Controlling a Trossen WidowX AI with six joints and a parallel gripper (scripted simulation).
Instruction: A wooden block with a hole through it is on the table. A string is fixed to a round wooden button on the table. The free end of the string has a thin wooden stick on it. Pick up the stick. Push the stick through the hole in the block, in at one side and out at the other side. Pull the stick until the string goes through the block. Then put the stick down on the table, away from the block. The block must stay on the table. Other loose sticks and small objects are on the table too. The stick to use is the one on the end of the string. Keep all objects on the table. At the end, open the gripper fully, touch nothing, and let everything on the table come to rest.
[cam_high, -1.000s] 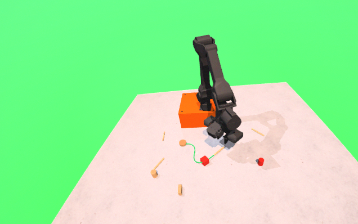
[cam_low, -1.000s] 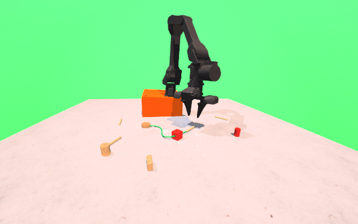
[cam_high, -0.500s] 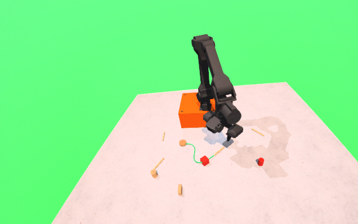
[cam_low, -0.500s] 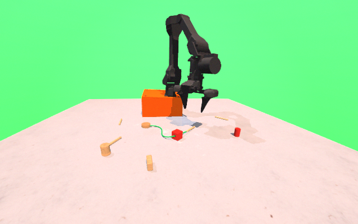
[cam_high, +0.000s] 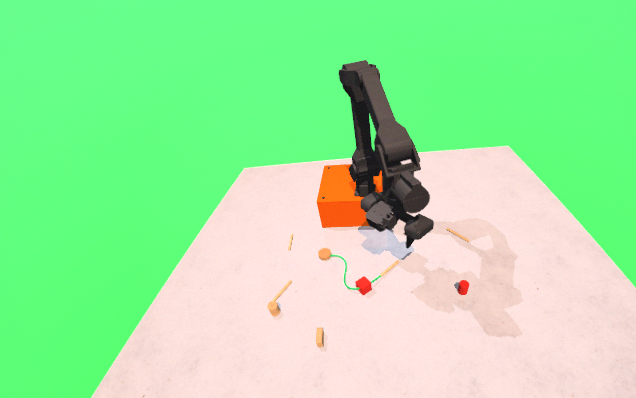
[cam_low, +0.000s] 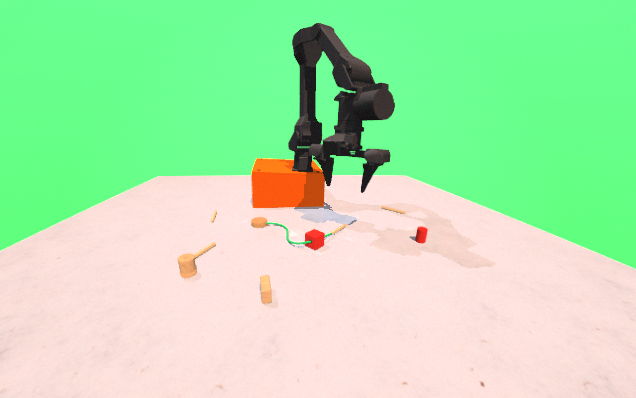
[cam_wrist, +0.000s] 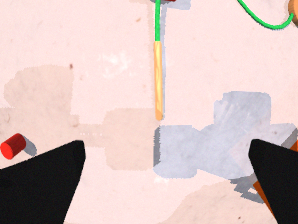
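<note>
1. We see the gripper (cam_high: 395, 236) (cam_low: 345, 188) (cam_wrist: 170, 149) raised above the surface, jaws spread practically to their full width, nothing between them.
2. The task's stick (cam_high: 389, 269) (cam_low: 339, 229) (cam_wrist: 158, 80) lies on the table (cam_high: 210, 350) (cam_low: 350, 325) (cam_wrist: 115, 95), its string end toward the red block (cam_high: 363, 286) (cam_low: 314, 239), its free end toward the far right corner.
3. Green string (cam_high: 346, 272) (cam_low: 288, 235) (cam_wrist: 158, 20) shows on both sides of the block: one length curves to the round button (cam_high: 324, 254) (cam_low: 259, 222) (cam_wrist: 295, 11), a short one reaches the stick. We read it as threaded; the hole itself we cannot make out.
4. Block rests on the table, near the stick but apart from it.
5. Toward the right edge we note a red cylinder (cam_high: 463, 287) (cam_low: 421, 235) (cam_wrist: 13, 146), upright, and farther back a loose stick (cam_high: 458, 235) (cam_low: 393, 210).
6. Toward the left edge: a short stick (cam_high: 290, 242) (cam_low: 214, 216), and nearer us a wooden cylinder (cam_high: 273, 308) (cam_low: 187, 265) with a thin rod (cam_high: 283, 290) (cam_low: 205, 250) at it.
7. A small wooden bar (cam_high: 320, 337) (cam_low: 265, 289) lies nearest the front edge.
8. Orange base (cam_high: 345, 212) (cam_low: 280, 192) (cam_wrist: 265, 197) sits by the far edge.
</note>
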